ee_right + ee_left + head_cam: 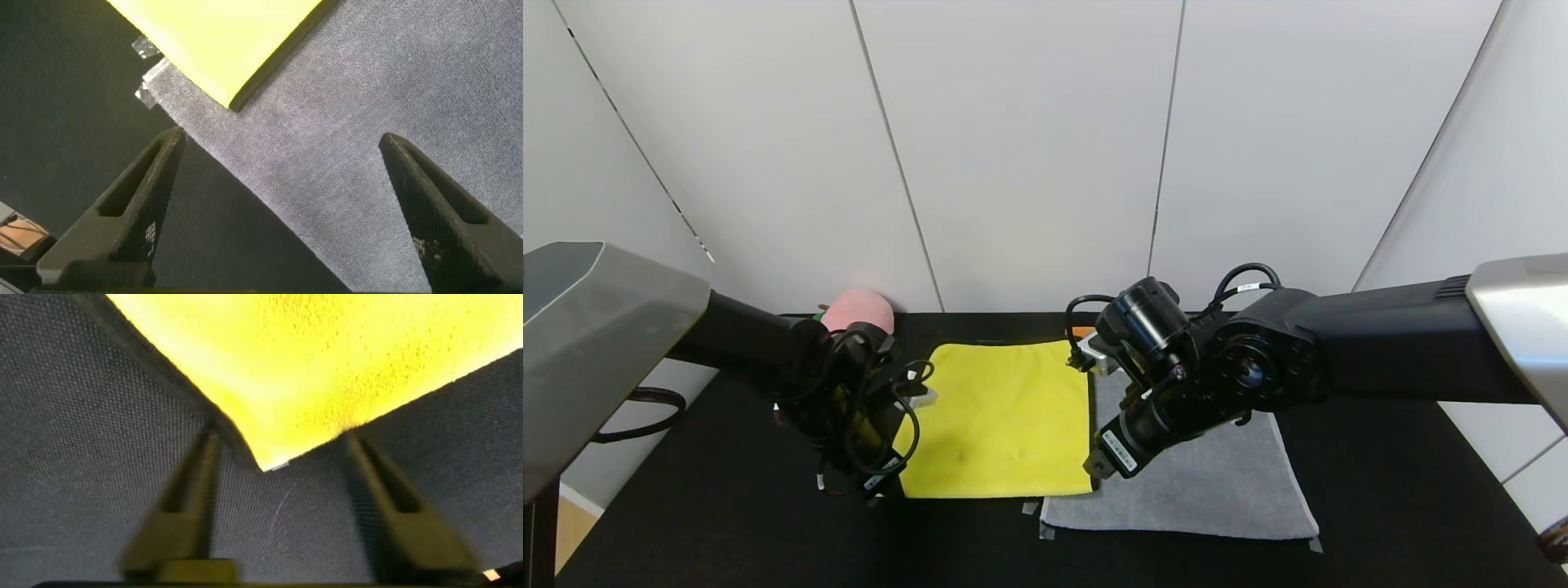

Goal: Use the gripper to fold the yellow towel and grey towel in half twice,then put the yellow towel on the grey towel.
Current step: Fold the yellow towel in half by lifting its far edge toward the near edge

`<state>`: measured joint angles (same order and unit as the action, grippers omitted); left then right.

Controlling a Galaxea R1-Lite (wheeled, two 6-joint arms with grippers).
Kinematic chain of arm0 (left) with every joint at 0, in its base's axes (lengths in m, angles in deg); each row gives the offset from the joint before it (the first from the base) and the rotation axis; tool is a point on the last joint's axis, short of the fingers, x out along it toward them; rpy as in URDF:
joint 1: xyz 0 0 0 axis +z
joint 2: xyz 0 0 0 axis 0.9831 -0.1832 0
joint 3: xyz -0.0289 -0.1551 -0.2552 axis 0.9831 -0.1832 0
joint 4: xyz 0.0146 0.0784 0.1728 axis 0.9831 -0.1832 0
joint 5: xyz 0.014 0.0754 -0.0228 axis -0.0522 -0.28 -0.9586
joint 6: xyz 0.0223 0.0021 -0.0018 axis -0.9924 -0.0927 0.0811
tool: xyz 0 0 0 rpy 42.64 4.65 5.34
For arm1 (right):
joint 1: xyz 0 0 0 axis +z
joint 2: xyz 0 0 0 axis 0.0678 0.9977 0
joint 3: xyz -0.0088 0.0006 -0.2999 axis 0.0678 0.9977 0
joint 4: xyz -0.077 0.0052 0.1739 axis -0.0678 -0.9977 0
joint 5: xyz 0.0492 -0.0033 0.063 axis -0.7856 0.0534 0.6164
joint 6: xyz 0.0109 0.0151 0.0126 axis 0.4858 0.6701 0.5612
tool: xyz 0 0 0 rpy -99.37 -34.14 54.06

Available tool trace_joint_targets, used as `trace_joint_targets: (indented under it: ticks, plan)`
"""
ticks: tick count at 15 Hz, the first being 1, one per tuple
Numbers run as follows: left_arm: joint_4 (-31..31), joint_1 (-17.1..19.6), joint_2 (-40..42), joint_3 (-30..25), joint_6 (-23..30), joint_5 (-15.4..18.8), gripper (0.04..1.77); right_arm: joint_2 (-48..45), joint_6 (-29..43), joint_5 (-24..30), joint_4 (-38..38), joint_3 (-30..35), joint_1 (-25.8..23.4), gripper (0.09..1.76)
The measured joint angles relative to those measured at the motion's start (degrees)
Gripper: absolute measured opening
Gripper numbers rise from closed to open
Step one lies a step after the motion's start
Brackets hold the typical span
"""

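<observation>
The left tool (pixel 278 498) straddles a corner of the yellow towel (pixel 1005 420), fingers apart. The right tool (pixel 282 208) hovers released over the grey towel (pixel 1201 490).

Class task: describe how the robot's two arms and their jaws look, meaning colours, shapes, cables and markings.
Both arms are black with grey angular shoulder covers. Looped black cables wrap the left gripper and right gripper; the right wrist bears a white printed label. The jaws are dark, tapering wedge-shaped fingers.
</observation>
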<state>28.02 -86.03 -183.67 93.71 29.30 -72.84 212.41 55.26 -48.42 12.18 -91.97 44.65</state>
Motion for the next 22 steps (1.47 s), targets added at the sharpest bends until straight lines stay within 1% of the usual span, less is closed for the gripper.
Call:
trace_joint_targets:
  ticks: [2, 3, 4, 10, 13, 17, 19, 22]
  plan:
    - [0.0, 0.0, -0.2, 0.2, 0.0, -0.1, 0.76, 0.3, 0.1, 0.0, 0.0, 0.0, 0.0, 1.71]
    - [0.0, 0.0, -0.4, 0.3, 0.0, -0.1, 0.59, 0.5, 0.1, 0.0, 0.1, 0.0, 0.0, 1.71]
    - [0.0, 0.0, -0.4, 0.3, 0.0, -0.1, 0.13, 0.5, 0.1, 0.0, 0.1, 0.0, 0.0, 1.71]
    - [-1.0, 0.1, -0.3, 1.4, 0.0, 0.4, 0.12, 1.2, 0.1, -0.2, -0.1, -0.5, 0.7, 1.71]
    - [-0.9, 0.2, 0.0, 1.7, 0.7, 1.0, 0.12, 2.4, 0.1, -2.0, -0.2, -1.0, 1.3, 1.71]
    - [-1.3, 0.5, 0.4, 3.1, 2.4, 3.5, 0.12, 4.1, 0.1, -3.2, 0.0, -1.2, 1.8, 1.71]
    - [-3.3, 0.7, 0.6, 4.3, 2.7, 4.3, 0.12, 4.6, 0.1, -3.2, 0.0, -1.3, 2.0, 1.71]
    - [-9.7, 1.1, 0.9, 8.2, 4.5, 7.1, 0.12, 5.2, 0.1, -3.8, 0.0, -1.3, 2.3, 1.71]
